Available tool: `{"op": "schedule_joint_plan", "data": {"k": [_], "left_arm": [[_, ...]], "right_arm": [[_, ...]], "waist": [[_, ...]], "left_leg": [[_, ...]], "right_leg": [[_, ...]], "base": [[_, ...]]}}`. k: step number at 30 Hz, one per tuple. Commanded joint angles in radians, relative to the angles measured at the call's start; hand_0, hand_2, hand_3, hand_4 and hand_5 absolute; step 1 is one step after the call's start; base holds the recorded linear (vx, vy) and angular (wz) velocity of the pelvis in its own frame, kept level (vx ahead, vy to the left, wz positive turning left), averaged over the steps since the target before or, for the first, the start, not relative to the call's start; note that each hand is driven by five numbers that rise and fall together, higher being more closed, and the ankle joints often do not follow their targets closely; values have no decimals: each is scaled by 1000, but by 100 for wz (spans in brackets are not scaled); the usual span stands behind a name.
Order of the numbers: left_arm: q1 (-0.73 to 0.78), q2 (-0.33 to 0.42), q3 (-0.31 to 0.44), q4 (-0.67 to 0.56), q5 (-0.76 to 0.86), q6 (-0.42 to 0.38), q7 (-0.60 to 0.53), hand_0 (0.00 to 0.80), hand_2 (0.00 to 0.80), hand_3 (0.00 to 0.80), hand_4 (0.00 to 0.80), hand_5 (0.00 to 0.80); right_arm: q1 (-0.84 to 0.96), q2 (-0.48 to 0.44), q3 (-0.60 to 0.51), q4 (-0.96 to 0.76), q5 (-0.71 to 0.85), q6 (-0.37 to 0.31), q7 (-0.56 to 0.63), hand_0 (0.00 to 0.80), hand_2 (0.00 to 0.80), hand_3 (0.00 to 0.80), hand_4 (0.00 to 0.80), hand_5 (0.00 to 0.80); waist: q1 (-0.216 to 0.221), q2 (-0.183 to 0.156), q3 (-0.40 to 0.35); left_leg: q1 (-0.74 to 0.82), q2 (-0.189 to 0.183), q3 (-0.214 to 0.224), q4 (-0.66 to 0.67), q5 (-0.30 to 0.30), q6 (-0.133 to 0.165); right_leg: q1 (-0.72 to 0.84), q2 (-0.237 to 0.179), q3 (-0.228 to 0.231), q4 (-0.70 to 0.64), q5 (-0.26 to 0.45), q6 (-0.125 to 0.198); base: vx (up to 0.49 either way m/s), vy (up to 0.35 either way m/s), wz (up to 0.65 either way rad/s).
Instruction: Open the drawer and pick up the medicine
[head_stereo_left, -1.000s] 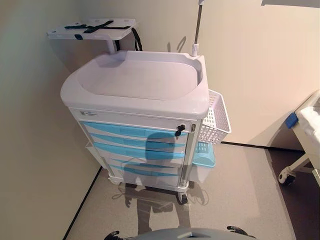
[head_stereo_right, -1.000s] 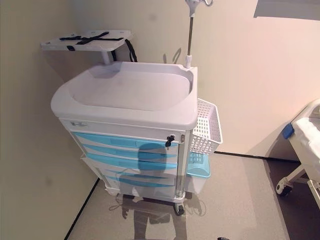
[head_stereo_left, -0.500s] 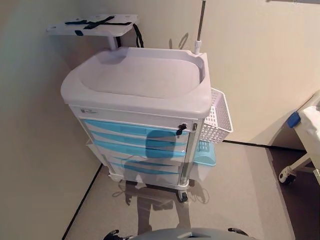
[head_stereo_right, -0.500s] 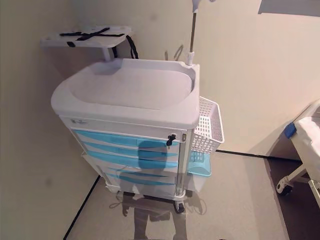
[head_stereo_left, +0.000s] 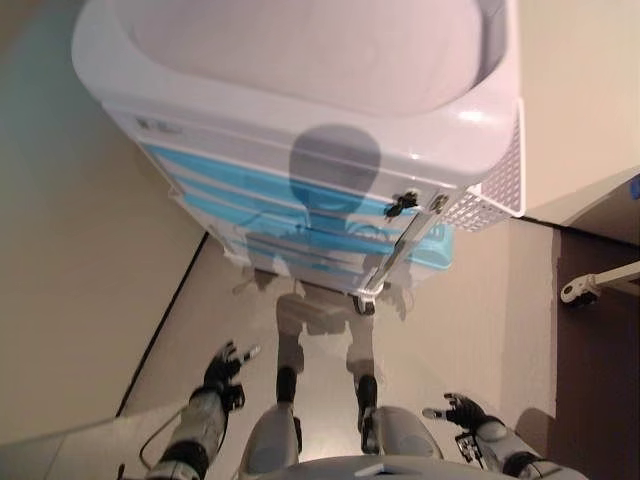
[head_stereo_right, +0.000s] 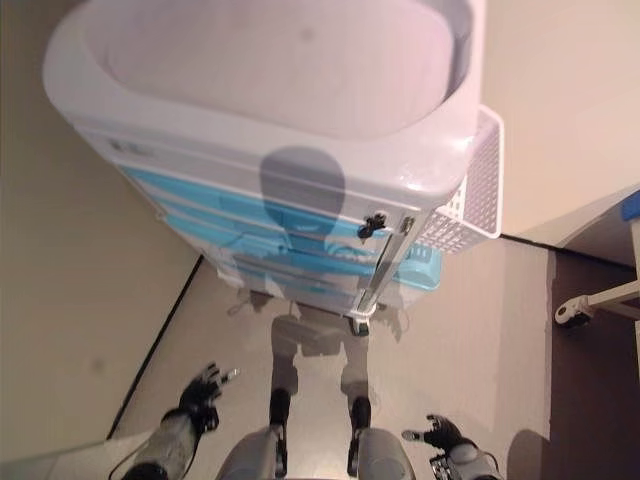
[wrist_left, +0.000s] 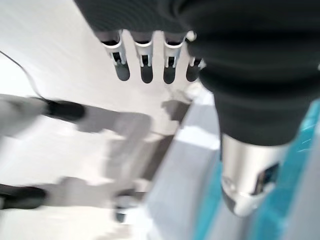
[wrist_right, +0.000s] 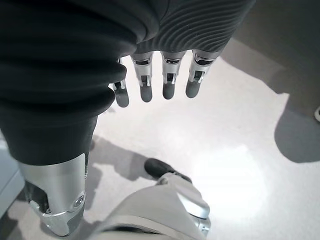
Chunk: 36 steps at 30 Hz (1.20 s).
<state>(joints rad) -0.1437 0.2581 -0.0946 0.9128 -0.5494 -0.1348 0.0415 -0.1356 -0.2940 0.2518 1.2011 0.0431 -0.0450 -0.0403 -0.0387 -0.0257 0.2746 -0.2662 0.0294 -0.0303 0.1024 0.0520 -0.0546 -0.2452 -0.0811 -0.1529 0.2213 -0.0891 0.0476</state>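
While shut, drawers (head_stereo_left: 300, 200) unrevealing.

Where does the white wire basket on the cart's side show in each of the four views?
Left eye view: white wire basket at the cart's right edge, upper right.
Right eye view: upper right again, beside the cart.
Left wrist view: not in it.
Right wrist view: not in it.
Shared landmark of the eye views: the black key on the cart front.

I can't read any text from here. The white plastic medical cart w/ light-blue drawers (head_stereo_left: 300, 190) has a small label (head_stereo_left: 160, 126) at its front top-left corner, but print's too small to make out.
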Motion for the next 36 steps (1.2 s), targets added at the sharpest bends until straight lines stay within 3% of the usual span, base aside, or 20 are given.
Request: {"op": "schedule_joint_plan", "data": {"k": [1, 4, 7, 9, 15, 28, 36], "left_arm": [[-1, 10, 27, -86, -144, -51, 2, 0, 0, 0, 0, 0], [-43, -21, 13, -197, -338, -48, -58, 0, 0, 0, 0, 0], [-83, -44, 1, -227, -447, -28, -107, 0, 0, 0, 0, 0], [-139, -98, -12, -280, -599, -9, -152, 0, 0, 0, 0, 0], [-251, -155, -40, -401, -754, -29, -174, 0, 0, 0, 0, 0], [-381, -115, -68, -485, -761, -78, -186, 0, 0, 0, 0, 0], [-416, -87, -54, -450, -761, -83, -201, 0, 0, 0, 0, 0]], "right_arm": [[3, -27, 47, -50, 27, -18, -18, 0, 0, 0, 0, 0], [-16, -47, 46, -66, 31, -14, -22, 0, 0, 0, 0, 0], [-32, -53, 49, -67, 35, -12, -20, 0, 0, 0, 0, 0], [-42, -64, 51, -83, 35, -12, -18, 0, 0, 0, 0, 0], [-63, -59, 61, -105, 47, -17, -18, 0, 0, 0, 0, 0], [-70, -46, 97, -70, 61, -30, 14, 0, 0, 0, 0, 0], [-78, -48, 109, -75, 61, -43, 22, 0, 0, 0, 0, 0]], "waist": [[-4, -45, -5], [-8, -43, 8], [-13, -44, 9], [-23, -43, 9], [-40, -44, 11], [-58, -62, -6], [-65, -73, -19]], "left_leg": [[-81, -74, 21, 159, -109, 64], [-169, -79, 17, 224, -123, 65], [-210, -79, 16, 250, -128, 64], [-260, -81, 17, 292, -143, 62], [-335, -73, 24, 361, -171, 63], [-390, -64, 41, 376, -183, 65], [-398, -55, 34, 368, -208, 62]], "right_leg": [[-93, -38, 25, 73, 18, 37], [-171, -48, 25, 130, 7, 35], [-209, -51, 26, 149, 3, 35], [-257, -52, 33, 176, -1, 34], [-339, -48, 49, 228, -15, 32], [-395, -34, 65, 214, 6, 42], [-404, -17, 77, 189, 3, 54]], "base": [[-48, 17, 18], [-67, 28, 9], [-48, 14, 7], [-40, 23, 4], [-11, 9, -2], [4, 9, -5], [28, 5, -10]]}}
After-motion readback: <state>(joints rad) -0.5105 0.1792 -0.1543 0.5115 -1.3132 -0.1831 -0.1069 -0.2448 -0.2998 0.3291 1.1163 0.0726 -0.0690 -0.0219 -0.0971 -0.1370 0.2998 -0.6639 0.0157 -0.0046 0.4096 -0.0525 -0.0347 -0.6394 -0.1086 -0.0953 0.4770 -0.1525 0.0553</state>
